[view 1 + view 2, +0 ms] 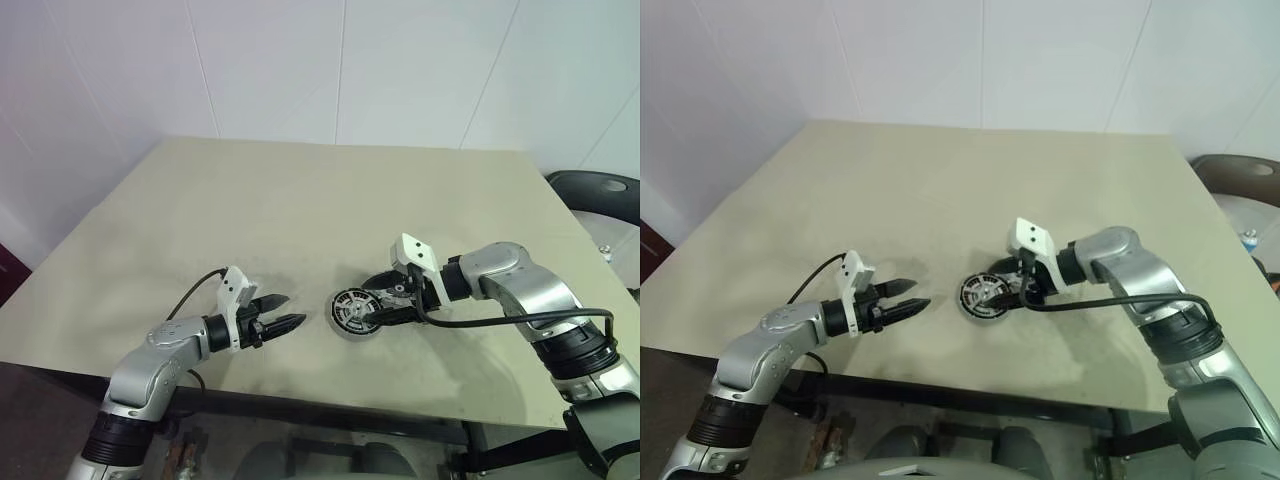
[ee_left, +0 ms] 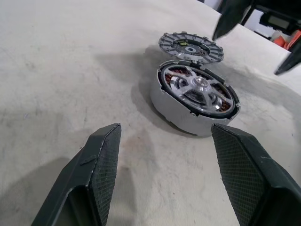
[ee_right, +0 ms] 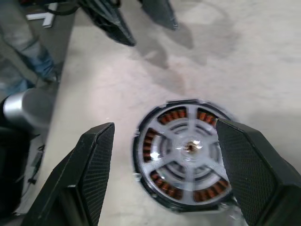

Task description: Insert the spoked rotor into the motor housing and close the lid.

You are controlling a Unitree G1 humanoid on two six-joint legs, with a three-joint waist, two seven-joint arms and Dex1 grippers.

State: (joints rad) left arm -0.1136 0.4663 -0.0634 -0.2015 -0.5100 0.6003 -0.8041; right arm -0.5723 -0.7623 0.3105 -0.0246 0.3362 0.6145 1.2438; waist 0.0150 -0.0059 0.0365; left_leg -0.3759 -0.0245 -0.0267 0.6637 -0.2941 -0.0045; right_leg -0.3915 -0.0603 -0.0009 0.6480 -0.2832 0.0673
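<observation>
With the spoked rotor [image 2: 197, 89] already seated in the motor housing [image 2: 181, 115] on the bench [image 1: 300, 200] and the lid [image 2: 190, 46] lying just behind it, I should bring my right tool [image 1: 395, 300], jaws spread and empty, squarely over the lid's rim, while my left tool [image 1: 285, 325] waits open nearby.

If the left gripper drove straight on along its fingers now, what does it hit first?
Most likely the motor housing, which lies dead ahead between the open fingers of the left gripper, with bare table between them. The spoked rotor already sits inside it; the lid lies just behind. Depth is a rough guess.
</observation>
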